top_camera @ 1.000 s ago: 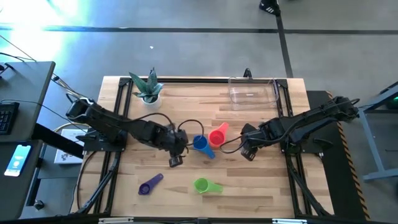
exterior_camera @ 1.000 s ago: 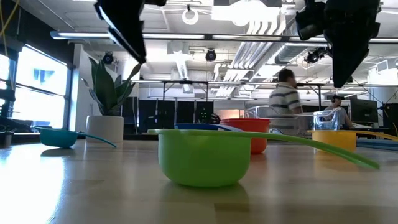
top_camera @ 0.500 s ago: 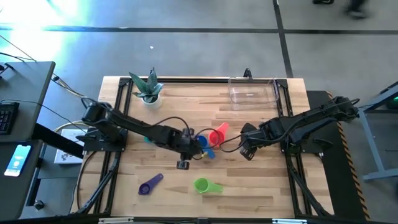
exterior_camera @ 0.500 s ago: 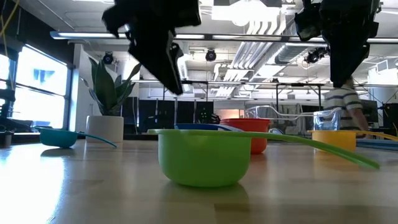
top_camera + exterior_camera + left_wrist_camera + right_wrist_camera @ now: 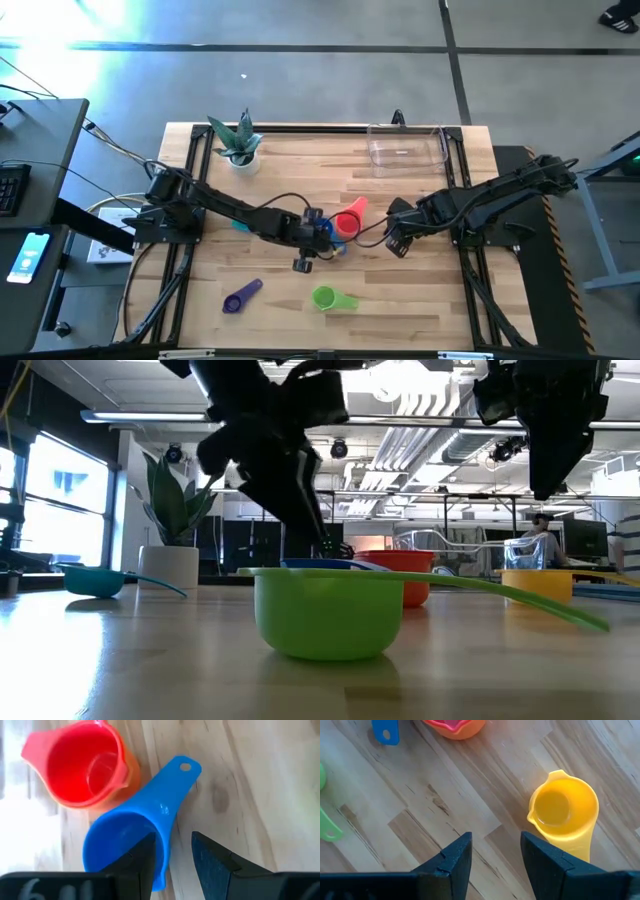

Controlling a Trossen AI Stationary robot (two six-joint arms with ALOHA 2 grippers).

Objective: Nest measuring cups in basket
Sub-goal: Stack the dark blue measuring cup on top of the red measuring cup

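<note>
The blue cup (image 5: 125, 837) lies on the table next to the red cup (image 5: 82, 765), which sits inside an orange one (image 5: 131, 770). My left gripper (image 5: 172, 857) is open and low over the blue cup. One finger is over its bowl and the other over the wood beside the handle's root. My right gripper (image 5: 495, 855) hangs open above the table, and the yellow cup (image 5: 565, 812) stands just ahead of it. The green cup (image 5: 325, 297) and the purple cup (image 5: 240, 297) lie near the front edge. The teal cup (image 5: 95, 580) is at the left. The clear basket (image 5: 405, 148) stands at the far right.
A small white plant pot (image 5: 238, 152) stands at the table's far left corner. Bare wood lies between the cups and the basket. A person sits in the room behind the table (image 5: 540, 540).
My left gripper has come down and gone toward the table's right, onto the blue cup. It rolled about its own axis on the way. Its fingers have stayed open. The cups have kept their places.
</note>
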